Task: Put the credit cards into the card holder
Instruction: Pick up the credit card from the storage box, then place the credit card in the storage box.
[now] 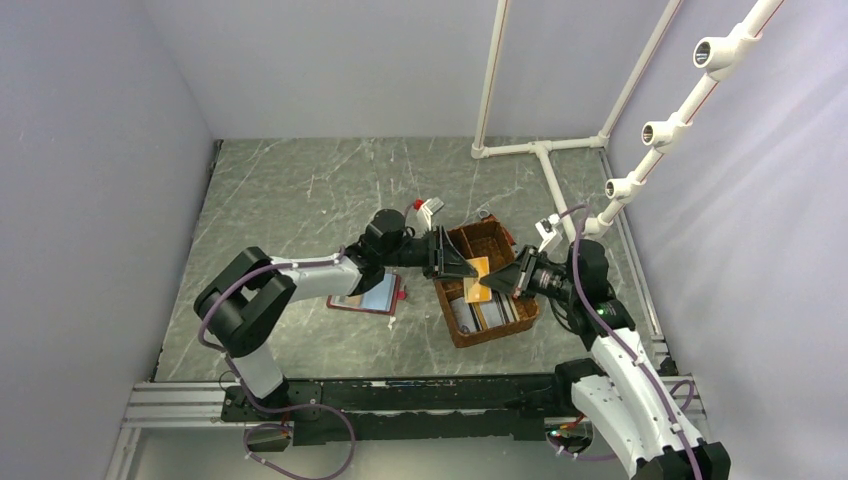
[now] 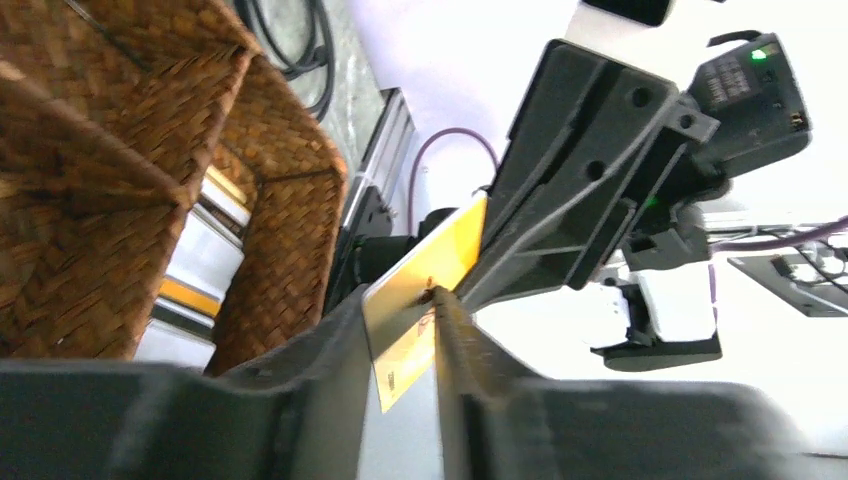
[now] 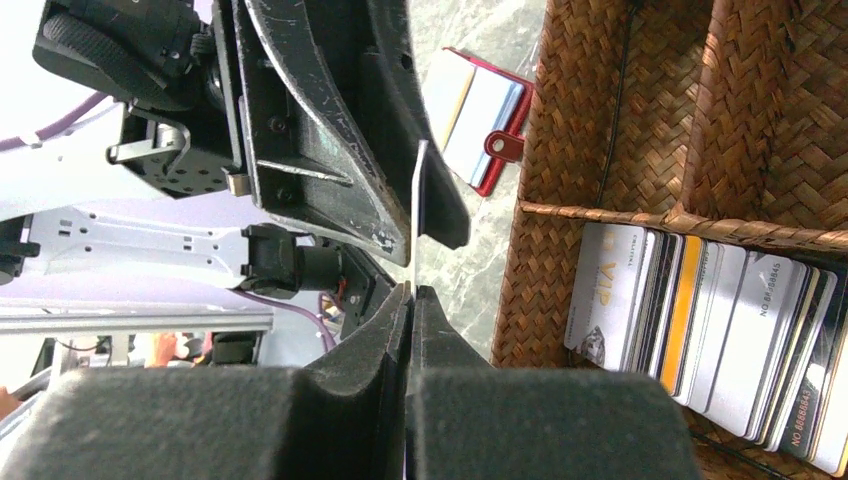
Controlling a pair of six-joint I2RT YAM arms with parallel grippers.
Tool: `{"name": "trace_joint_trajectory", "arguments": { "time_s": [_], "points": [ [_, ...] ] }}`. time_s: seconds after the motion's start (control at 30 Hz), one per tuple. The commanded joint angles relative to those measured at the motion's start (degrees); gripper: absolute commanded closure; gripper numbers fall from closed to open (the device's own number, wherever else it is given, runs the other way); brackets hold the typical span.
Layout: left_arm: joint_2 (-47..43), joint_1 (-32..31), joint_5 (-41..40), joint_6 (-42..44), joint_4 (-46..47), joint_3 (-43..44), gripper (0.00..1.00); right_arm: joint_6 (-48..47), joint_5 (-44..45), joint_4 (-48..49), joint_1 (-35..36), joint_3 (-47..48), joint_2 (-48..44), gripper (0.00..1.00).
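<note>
Over the basket (image 1: 452, 322), the right fingers (image 3: 380, 340) pinch an orange card (image 2: 425, 285). The left fingers (image 2: 465, 350) flank its other end, but their grip is unclear. The red wallet (image 3: 499, 148) lies open on the surface (image 1: 300, 200) at the basket's 9 o'clock.

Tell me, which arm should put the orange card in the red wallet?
Left, probably. The red wallet lies open beside the left arm, and the orange card sits between the fingers of the left gripper. The right gripper pinches the card too, but would have to reach across the basket.
</note>
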Motion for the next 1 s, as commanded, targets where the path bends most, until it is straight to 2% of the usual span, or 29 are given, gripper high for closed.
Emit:
{"name": "trace_joint_trajectory", "arguments": {
  "time_s": [0.0, 0.03, 0.07, 0.13, 0.17, 0.23, 0.4, 0.53, 0.67, 0.73, 0.9, 0.97],
  "points": [
    [1.77, 0.04, 4.57, -3.07, 15.55, -0.79, 0.78, -0.05, -2.72, 3.21, -0.29, 1.18, -0.15, 1.00],
    [1.61, 0.07, 4.99, -2.64, 16.28, -0.96, 0.85, -1.36, -2.61, 2.04, -0.33, 1.49, 0.14, 0.98],
    [1.13, 0.12, 5.36, -1.59, 16.23, -0.99, 0.90, -2.19, -2.97, 1.14, -0.39, 1.87, 0.37, 0.91],
    [-0.36, 0.16, 6.46, 1.44, 13.98, -0.71, 0.94, -3.04, -4.22, 0.64, -0.43, 2.06, 0.31, 0.73],
    [-1.11, 0.27, 7.12, 3.48, 12.30, -0.47, 0.95, -3.24, -4.75, 0.54, -0.50, 2.11, 0.06, 0.68],
    [-2.14, 0.86, 9.09, 4.82, 11.12, -0.18, 0.96, -3.62, -6.18, 0.56, -0.80, 2.08, -0.72, 0.64],
    [-0.92, 2.92, 16.01, 0.93, 18.61, -0.69, 1.00, -7.05, -9.21, -1.55, -1.56, 2.89, -2.19, 0.56],
    [-0.90, 3.82, 18.75, -0.23, 20.83, -0.73, 1.00, -11.27, -6.00, -6.96, -2.06, 4.87, -2.69, 0.56],
    [-0.58, 5.04, 20.49, -1.81, 22.44, -0.38, 1.00, -7.77, -9.75, -1.99, -2.15, 3.04, -2.58, 0.57],
    [0.39, 5.03, 21.08, -4.26, 26.22, 0.04, 1.00, -7.04, -10.43, -0.84, -2.16, 2.23, -2.49, 0.59],
    [2.98, 5.11, 21.27, -9.25, 33.43, 0.28, 1.00, -6.89, -10.23, -0.62, -2.14, 2.00, -2.22, 0.62],
    [3.94, 5.14, 21.37, -11.39, 36.76, 0.22, 1.00, -7.14, -9.27, -1.41, -2.22, 2.11, -2.22, 0.66]
  ]
}}
